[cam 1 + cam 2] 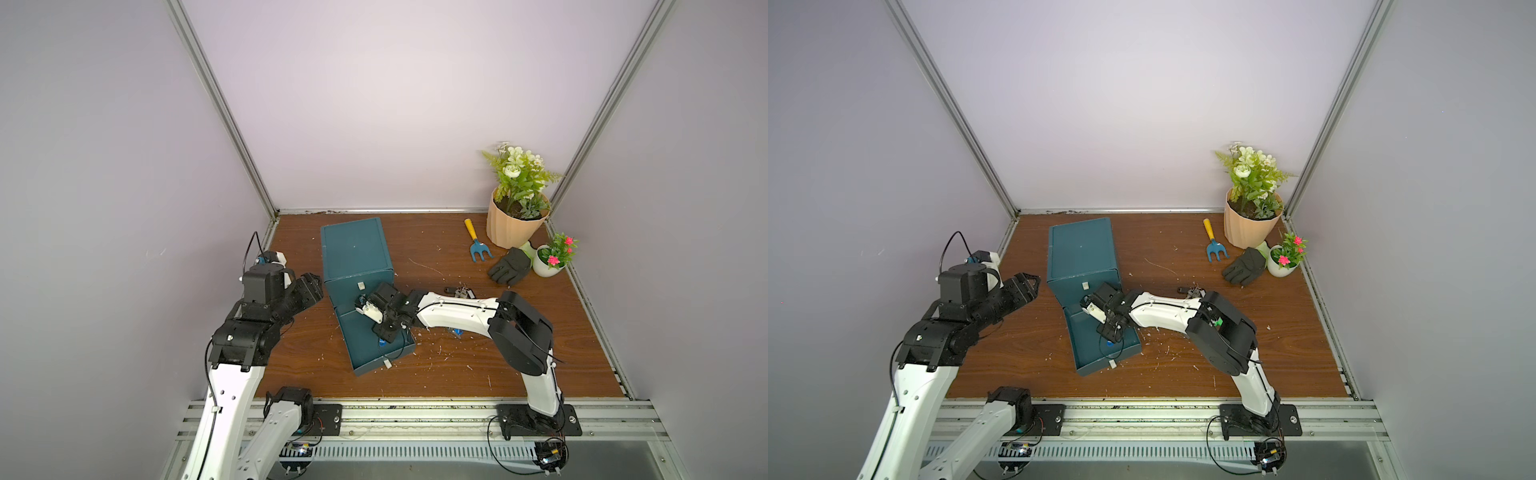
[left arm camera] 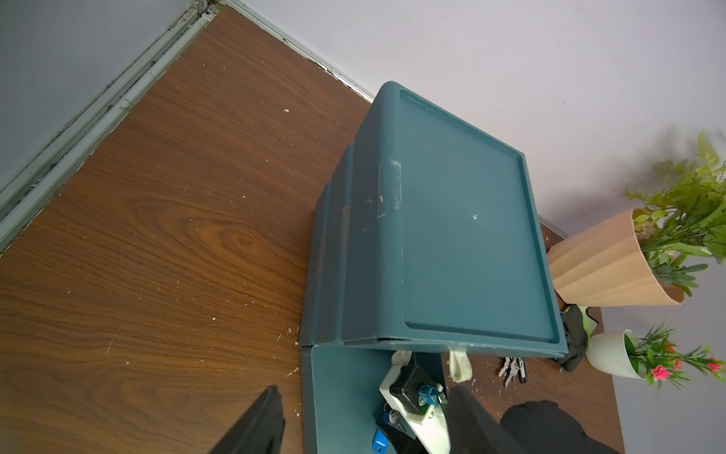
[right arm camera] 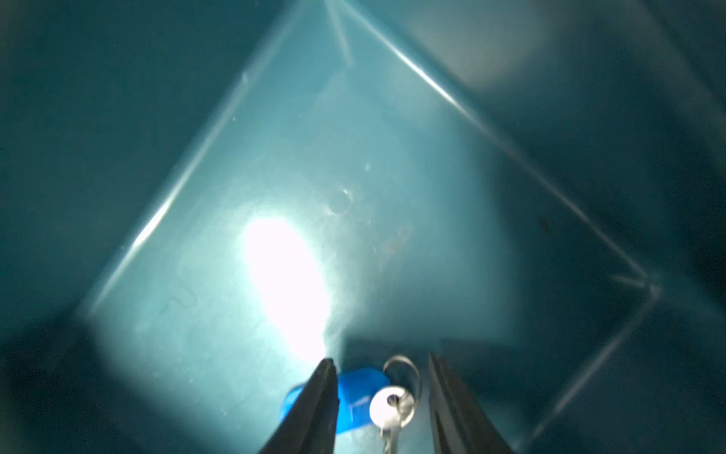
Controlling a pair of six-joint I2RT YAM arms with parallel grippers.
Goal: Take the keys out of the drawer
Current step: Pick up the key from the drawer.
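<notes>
One small silver key with a blue plastic tag (image 3: 391, 405) lies in the open teal plastic drawer (image 1: 359, 343), between the parted jaws of the right pincer (image 3: 380, 357), which seemingly is placed so to clamp it.

Fork (image 1: 475, 241) and glove (image 1: 510, 267) lie near peach pot (image 1: 513, 227).

Both arms are built of glossy white shells, the left arm (image 1: 232, 386) at lower left, the right arm (image 1: 457, 311) at centre right, joined by boxy black joint housings (image 1: 519, 332). Thin black cables (image 1: 249, 247) are looped alongside. Black base plates (image 1: 571, 422) are screwed down. Slim black fingers (image 3: 314, 408) are borne by the right end effector (image 3: 381, 359).
</notes>
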